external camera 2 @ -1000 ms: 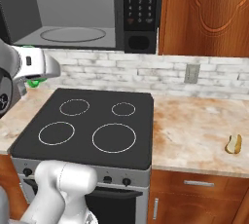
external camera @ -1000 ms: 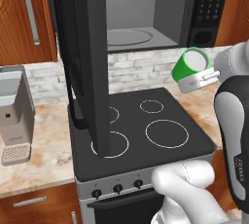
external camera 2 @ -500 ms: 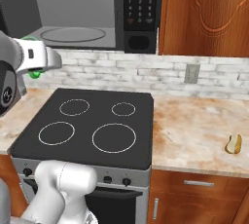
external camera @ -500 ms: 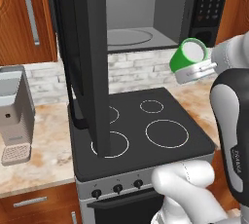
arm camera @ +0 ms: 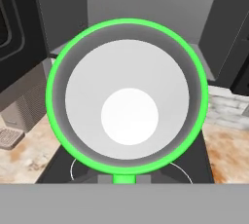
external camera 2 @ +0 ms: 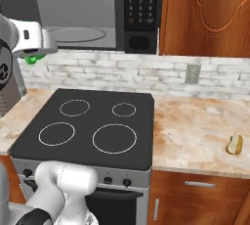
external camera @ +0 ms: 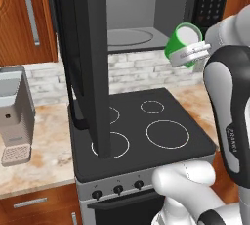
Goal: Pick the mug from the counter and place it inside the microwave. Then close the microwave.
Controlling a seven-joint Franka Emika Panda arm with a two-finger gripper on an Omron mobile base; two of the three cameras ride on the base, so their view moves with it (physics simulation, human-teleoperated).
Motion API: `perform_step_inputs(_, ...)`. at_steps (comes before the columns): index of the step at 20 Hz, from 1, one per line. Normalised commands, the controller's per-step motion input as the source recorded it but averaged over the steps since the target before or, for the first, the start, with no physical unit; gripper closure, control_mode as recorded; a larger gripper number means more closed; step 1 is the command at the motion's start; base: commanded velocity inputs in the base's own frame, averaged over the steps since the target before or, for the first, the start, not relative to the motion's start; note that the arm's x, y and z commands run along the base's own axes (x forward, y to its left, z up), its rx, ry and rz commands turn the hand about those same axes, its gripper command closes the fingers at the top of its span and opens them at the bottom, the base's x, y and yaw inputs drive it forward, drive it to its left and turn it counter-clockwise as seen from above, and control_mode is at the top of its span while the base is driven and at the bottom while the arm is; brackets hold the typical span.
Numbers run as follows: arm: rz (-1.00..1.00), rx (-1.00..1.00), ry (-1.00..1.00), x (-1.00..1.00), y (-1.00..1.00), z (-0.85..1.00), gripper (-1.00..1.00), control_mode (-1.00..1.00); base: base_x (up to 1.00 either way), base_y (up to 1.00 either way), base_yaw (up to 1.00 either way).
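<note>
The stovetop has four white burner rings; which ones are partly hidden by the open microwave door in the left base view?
The front-left ring on the stovetop: the lower corner of the open microwave door covers its left part. The door also partly hides the back-left ring. The other two rings show whole.

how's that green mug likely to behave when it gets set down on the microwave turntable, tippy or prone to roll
The mug looks rigid and empty, so probably light. It is held tilted by the gripper; released like that, its round wall could roll. Set upright on the flat turntable, it should probably stand steady.
</note>
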Motion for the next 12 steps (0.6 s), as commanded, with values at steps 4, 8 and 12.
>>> perform_step_inputs(4, 0.00, 0.00, 0.09, 0.09, 0.01, 0.24, 1.00, -1.00, 0.00, 0.00, 0.00)
perform_step_inputs(8, 0.00, 0.00, 0.09, 0.27, 0.01, 0.00, 1.00, -1.00, 0.00, 0.00, 0.00)
perform_step_inputs(12, 0.00, 0.00, 0.00, 0.34, 0.08, -0.32, 1.00, -1.00, 0.00, 0.00, 0.00)
